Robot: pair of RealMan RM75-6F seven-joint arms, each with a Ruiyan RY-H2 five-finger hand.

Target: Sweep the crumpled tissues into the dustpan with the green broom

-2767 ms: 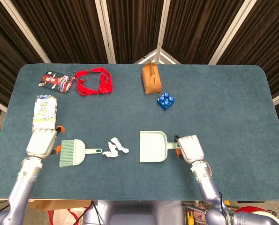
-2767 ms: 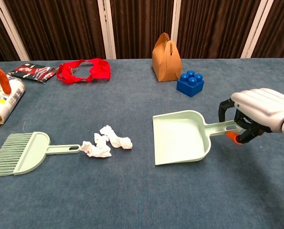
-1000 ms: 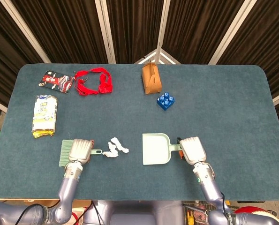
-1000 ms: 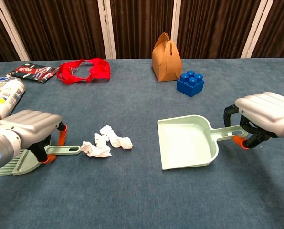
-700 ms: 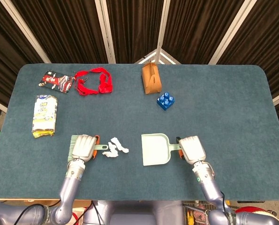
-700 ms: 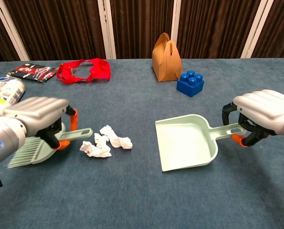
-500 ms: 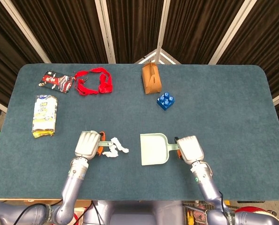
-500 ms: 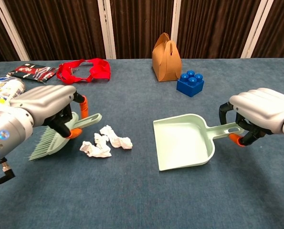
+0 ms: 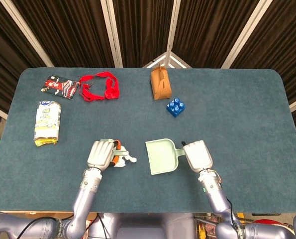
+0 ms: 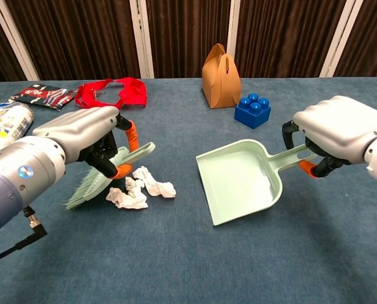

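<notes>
Left of the dustpan [image 10: 239, 180] gripped by the right hand [image 10: 337, 136], the left hand [image 10: 87, 142] clasps the green broom [image 10: 102, 177] beside the tissues [image 10: 140, 188], needing a rightward sweep.

two silver robot arms reach in from the bottom of the head view. the left hand [image 10: 87, 136], at centre left, curls its fingers around a broom handle [image 10: 136, 152]. the right hand [image 10: 337, 130], at centre right, grips a dustpan handle [image 10: 294, 157], knuckles up.
</notes>
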